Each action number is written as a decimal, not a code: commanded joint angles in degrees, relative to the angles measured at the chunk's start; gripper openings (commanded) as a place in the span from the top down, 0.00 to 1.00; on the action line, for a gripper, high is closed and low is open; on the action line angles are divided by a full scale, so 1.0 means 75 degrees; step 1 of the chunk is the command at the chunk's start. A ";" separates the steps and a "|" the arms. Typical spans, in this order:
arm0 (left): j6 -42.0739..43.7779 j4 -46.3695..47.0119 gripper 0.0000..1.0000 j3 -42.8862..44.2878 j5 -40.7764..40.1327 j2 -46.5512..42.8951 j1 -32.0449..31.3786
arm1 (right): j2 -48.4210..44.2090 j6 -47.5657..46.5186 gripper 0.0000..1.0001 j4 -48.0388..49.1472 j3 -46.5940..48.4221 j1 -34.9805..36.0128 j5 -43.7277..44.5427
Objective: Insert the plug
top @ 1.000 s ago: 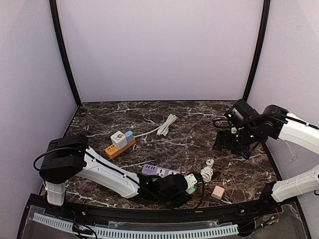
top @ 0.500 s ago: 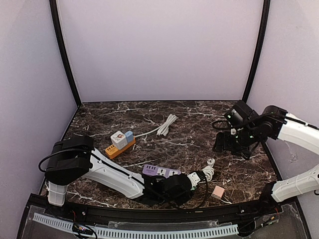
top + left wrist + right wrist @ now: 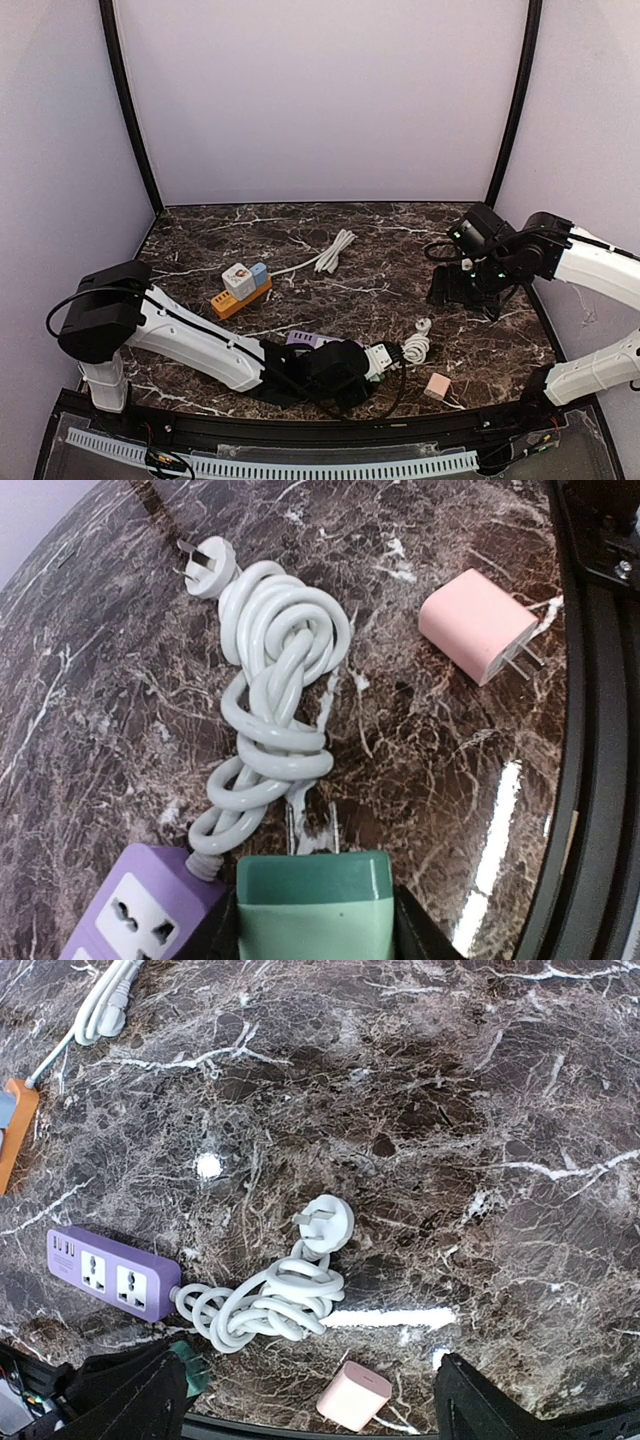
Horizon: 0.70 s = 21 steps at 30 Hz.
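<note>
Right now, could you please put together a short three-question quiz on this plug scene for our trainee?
1. True or false: the pink adapter lies loose on the table, in no socket.
2. What is the left gripper holding? A) the white cord B) the green adapter C) the orange strip
3. Fill in: the right gripper has its jaws ___ with nothing between them.

Key: 1 true; 2 B; 3 open.
</note>
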 commanded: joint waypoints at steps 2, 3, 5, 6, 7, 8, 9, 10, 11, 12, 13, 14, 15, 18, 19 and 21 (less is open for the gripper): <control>0.0623 -0.0688 0.98 -0.0305 0.0319 -0.1208 -0.0030 | -0.0068 -0.0201 0.15 0.0221 -0.0089 -0.0049 0.0198; 0.0698 -0.0797 0.99 -0.0308 0.0335 -0.1387 -0.0030 | -0.0075 -0.0217 0.15 0.0271 -0.0081 -0.0051 0.0195; 0.0923 -0.1213 0.99 -0.0297 0.0349 -0.1674 -0.0018 | -0.0081 -0.0264 0.14 0.0403 -0.0062 -0.0051 0.0176; 0.1060 -0.1312 0.99 -0.0297 0.0389 -0.1763 -0.0003 | -0.0074 -0.0277 0.15 0.0468 -0.0046 -0.0051 0.0157; 0.1116 -0.1500 0.99 -0.0291 0.0423 -0.1974 0.0013 | -0.0055 -0.0300 0.14 0.0537 -0.0013 -0.0045 0.0130; 0.1193 -0.1584 0.99 -0.0276 0.0504 -0.2083 0.0069 | -0.0025 -0.0335 0.14 0.0608 0.0025 -0.0050 0.0102; 0.1229 -0.1726 0.99 -0.0251 0.0563 -0.2300 0.0108 | 0.0013 -0.0374 0.14 0.0684 0.0068 -0.0051 0.0059; 0.1291 -0.1967 0.99 -0.0239 0.0662 -0.2533 0.0192 | 0.0057 -0.0435 0.14 0.0772 0.0130 -0.0046 0.0006; 0.1319 -0.2185 0.99 -0.0209 0.0718 -0.2650 0.0234 | 0.0114 -0.0523 0.14 0.0852 0.0202 -0.0044 -0.0051; 0.1390 -0.2290 0.99 -0.0183 0.0847 -0.2863 0.0326 | 0.0175 -0.0611 0.14 0.0955 0.0288 -0.0050 -0.0127; 0.1427 -0.2497 0.99 -0.0136 0.0904 -0.2985 0.0371 | 0.0234 -0.0737 0.14 0.1064 0.0349 -0.0051 -0.0226; 0.1496 -0.2610 0.99 -0.0099 0.1023 -0.3205 0.0457 | 0.0284 -0.0862 0.14 0.1182 0.0428 -0.0051 -0.0350; 0.1539 -0.2797 0.99 -0.0042 0.1062 -0.3314 0.0495 | 0.0346 -0.1001 0.13 0.1314 0.0497 -0.0051 -0.0464; 0.1742 -0.3042 0.99 -0.0009 0.1072 -0.3849 0.0642 | 0.0433 -0.1543 0.12 0.1879 0.0650 -0.0044 -0.1122; 0.1785 -0.3099 0.99 -0.0040 0.1028 -0.3964 0.0670 | 0.0437 -0.1666 0.11 0.2045 0.0697 -0.0044 -0.1319; 0.1977 -0.3079 0.99 -0.0149 0.0853 -0.4347 0.0769 | 0.0446 -0.1898 0.11 0.2385 0.0795 -0.0044 -0.1741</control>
